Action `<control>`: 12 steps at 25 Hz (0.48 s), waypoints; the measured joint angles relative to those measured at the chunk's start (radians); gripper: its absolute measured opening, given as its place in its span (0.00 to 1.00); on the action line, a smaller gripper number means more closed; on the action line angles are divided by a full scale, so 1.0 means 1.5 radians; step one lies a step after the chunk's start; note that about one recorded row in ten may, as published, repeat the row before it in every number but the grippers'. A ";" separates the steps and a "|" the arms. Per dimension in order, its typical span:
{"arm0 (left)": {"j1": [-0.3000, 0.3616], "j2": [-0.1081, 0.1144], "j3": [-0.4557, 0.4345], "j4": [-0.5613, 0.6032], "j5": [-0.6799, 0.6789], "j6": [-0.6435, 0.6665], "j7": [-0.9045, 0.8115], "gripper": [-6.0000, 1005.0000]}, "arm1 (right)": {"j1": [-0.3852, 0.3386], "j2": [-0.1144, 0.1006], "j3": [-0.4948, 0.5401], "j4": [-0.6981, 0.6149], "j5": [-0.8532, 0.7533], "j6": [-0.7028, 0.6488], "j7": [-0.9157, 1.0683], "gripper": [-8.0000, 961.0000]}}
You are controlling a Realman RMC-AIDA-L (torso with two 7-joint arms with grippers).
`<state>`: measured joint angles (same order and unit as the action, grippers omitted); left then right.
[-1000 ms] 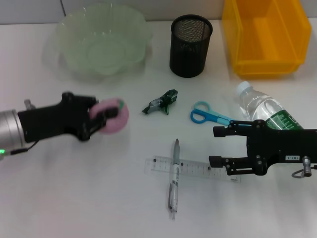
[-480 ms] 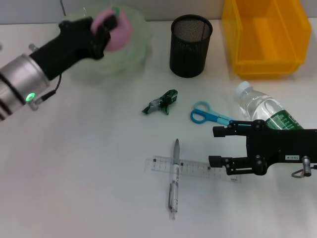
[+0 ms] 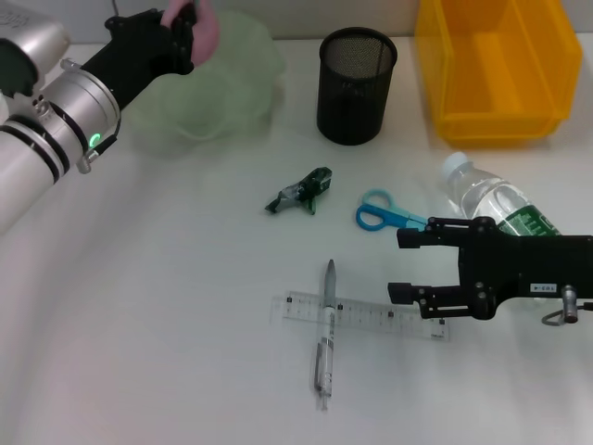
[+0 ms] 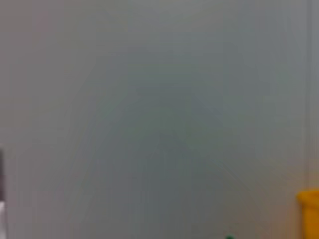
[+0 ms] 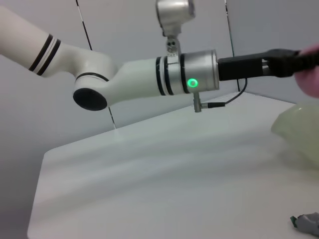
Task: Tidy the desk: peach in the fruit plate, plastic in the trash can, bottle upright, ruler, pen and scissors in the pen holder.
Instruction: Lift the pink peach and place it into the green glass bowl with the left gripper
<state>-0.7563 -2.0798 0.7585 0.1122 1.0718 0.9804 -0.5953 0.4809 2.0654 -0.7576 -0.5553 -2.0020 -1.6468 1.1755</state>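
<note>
My left gripper [image 3: 188, 20] is shut on the pink peach [image 3: 208, 28], holding it over the far rim of the pale green fruit plate [image 3: 222, 93]; the right wrist view shows the peach [image 5: 312, 69] above the plate [image 5: 299, 130]. The crumpled green plastic [image 3: 301, 191] lies mid-table. Blue scissors [image 3: 387, 215] lie next to the bottle [image 3: 491, 206], which is on its side. A clear ruler [image 3: 366, 315] lies crossed by the pen [image 3: 324, 338]. The black mesh pen holder [image 3: 357, 85] and yellow trash can [image 3: 496, 69] stand at the back. My right gripper [image 3: 405, 266] hovers open beside the ruler's right end.
The left arm's silver forearm [image 3: 56, 120] stretches across the table's back left corner. The left wrist view is a grey blur with a yellow edge [image 4: 310, 214]. White table surface [image 3: 148, 324] spreads at the front left.
My left gripper carried the peach up from the table's left side to above the fruit plate's far rim. The right gripper barely shifted.
</note>
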 joint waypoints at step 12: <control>-0.017 0.000 0.001 -0.020 -0.056 -0.066 0.080 0.08 | 0.001 0.004 0.000 0.000 0.000 0.007 0.000 0.80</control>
<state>-0.7816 -2.0801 0.7597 0.0825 0.9876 0.8819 -0.4755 0.4821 2.0717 -0.7578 -0.5552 -2.0017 -1.6359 1.1749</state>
